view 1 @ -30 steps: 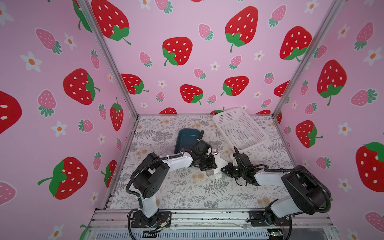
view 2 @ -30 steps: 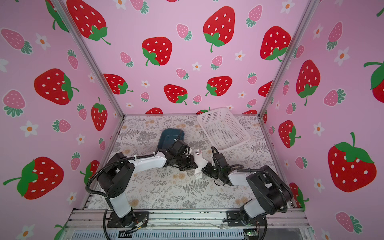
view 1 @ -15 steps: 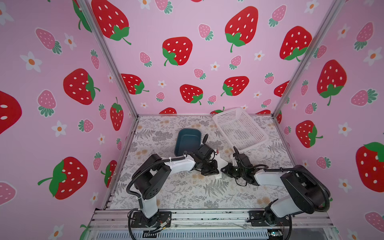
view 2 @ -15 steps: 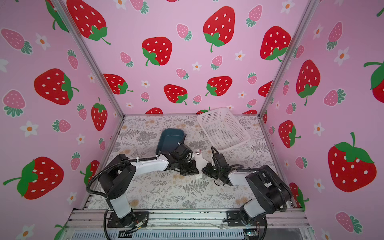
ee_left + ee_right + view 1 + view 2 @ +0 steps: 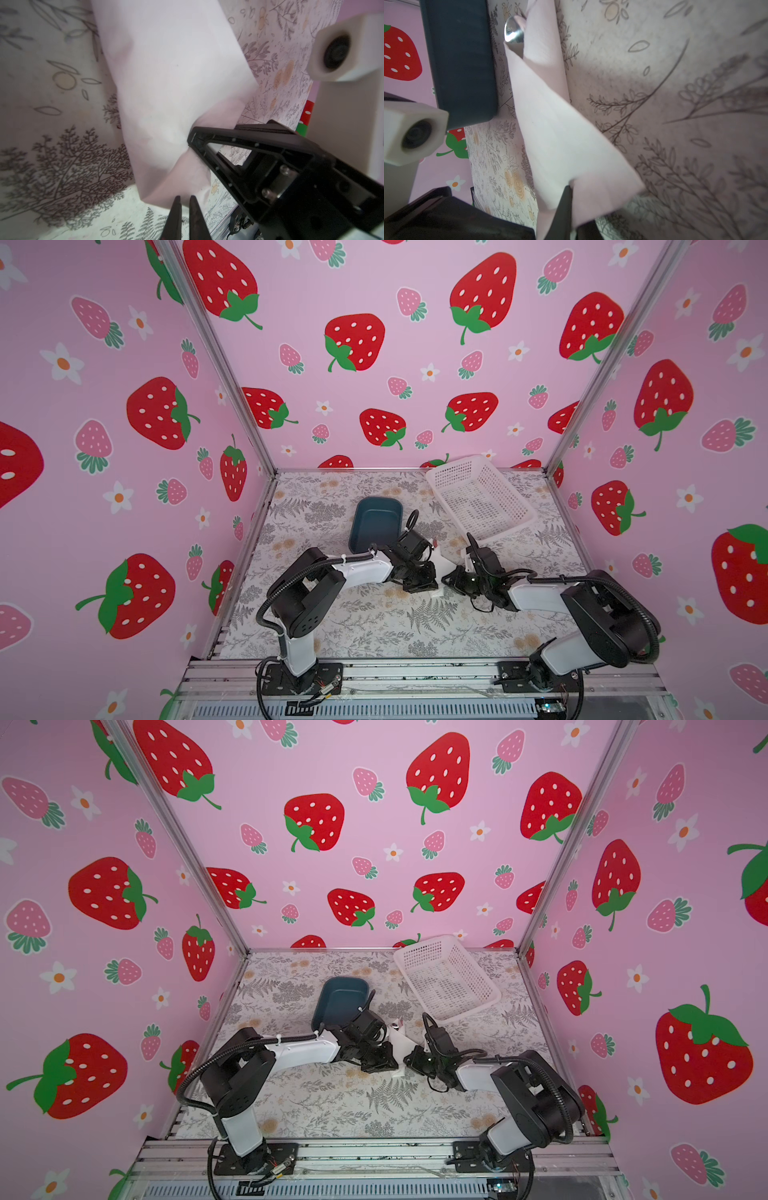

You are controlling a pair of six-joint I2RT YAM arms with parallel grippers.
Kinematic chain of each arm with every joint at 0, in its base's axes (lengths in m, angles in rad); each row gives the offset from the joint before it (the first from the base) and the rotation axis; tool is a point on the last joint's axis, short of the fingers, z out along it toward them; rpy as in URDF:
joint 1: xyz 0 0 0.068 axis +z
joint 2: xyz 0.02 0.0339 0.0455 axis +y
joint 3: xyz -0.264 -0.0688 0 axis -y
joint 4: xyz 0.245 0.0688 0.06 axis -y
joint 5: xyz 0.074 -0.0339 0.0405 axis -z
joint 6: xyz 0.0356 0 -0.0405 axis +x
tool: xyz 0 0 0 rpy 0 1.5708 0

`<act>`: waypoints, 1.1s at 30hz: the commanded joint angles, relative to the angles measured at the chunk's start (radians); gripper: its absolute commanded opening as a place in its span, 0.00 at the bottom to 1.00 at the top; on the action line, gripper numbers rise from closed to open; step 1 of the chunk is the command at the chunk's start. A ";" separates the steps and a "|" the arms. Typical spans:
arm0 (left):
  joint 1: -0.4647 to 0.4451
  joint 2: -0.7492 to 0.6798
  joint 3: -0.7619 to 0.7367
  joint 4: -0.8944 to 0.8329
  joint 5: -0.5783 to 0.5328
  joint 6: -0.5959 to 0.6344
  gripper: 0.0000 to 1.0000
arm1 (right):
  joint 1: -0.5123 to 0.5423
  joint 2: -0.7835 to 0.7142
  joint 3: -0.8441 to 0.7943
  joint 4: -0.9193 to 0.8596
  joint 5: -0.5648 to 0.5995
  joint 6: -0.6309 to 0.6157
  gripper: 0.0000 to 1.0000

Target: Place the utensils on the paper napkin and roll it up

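My left gripper (image 5: 185,205): jaws together by a corner of the paper napkin (image 5: 166,83) | my right gripper (image 5: 192,139): clamped on the rolled napkin | spoon (image 5: 513,31): bowl peeks from its other end

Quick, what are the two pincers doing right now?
Left pincer: shut, at the edge of the paper napkin; grip unclear.
Right pincer: shut on the paper napkin.

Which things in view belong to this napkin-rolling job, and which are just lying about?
Job: paper napkin, partly rolled; spoon, bowl poking out of the roll's end; left gripper, shut at the napkin's edge; right gripper, pinching the napkin. The fork and knife are not visible.
Lying about: blue tub; white perforated basket.
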 commanded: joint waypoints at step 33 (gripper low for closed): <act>-0.020 0.080 0.046 0.016 0.010 0.001 0.11 | 0.006 0.064 0.026 -0.021 -0.015 -0.046 0.29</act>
